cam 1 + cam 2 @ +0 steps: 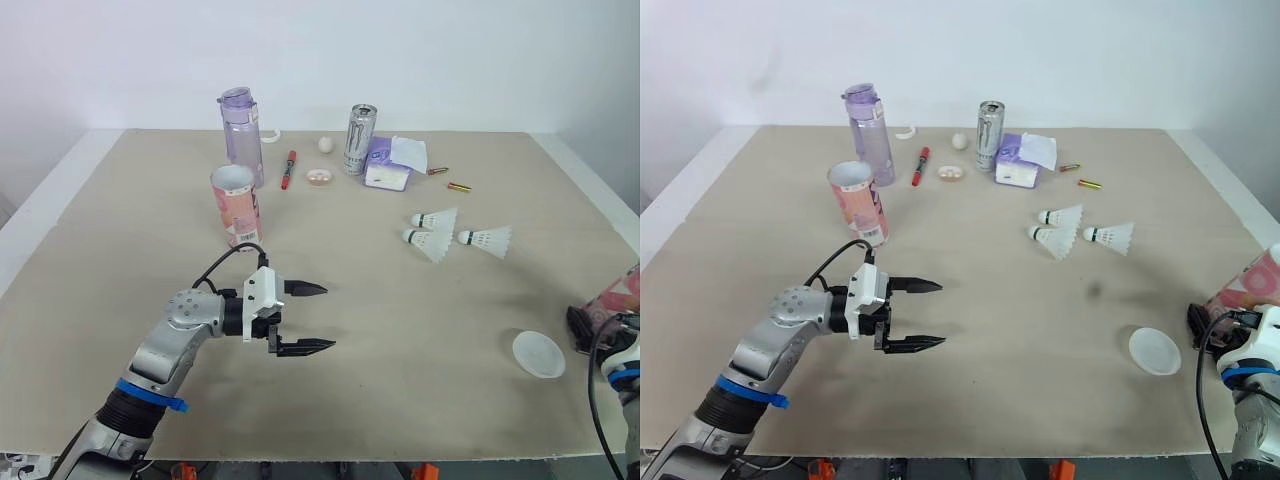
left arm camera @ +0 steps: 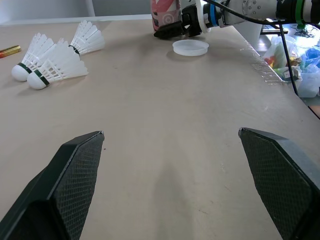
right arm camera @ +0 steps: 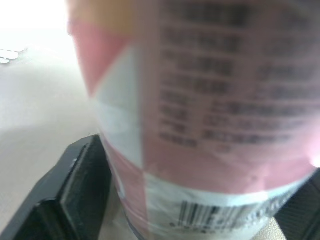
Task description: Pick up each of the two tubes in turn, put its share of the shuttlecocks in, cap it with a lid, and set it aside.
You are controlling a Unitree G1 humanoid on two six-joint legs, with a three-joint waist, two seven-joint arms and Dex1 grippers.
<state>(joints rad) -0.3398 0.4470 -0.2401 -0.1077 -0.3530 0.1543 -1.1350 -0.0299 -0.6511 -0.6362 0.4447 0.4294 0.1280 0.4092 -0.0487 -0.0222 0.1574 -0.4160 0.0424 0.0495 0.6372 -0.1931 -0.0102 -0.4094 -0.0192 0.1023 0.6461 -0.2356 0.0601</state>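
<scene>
Far side of beige table (image 1: 120, 250): translucent purple plastic water bottle (image 1: 241, 125), red marker pen (image 1: 289, 169), small white ball (image 1: 325, 144), silver drink can (image 1: 359, 140), purple tissue packet (image 1: 390, 165).

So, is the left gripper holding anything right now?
No, the left gripper is open, its two fingers spread wide above the bare table with nothing between them.

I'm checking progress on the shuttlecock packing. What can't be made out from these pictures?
Gripped tube: upper part cut off by the eye views' right edge; contents unseen.
Its print: unreadable in the right wrist view, too close to the camera.
Standing tube: inside hidden by its own wall, eye views.
</scene>
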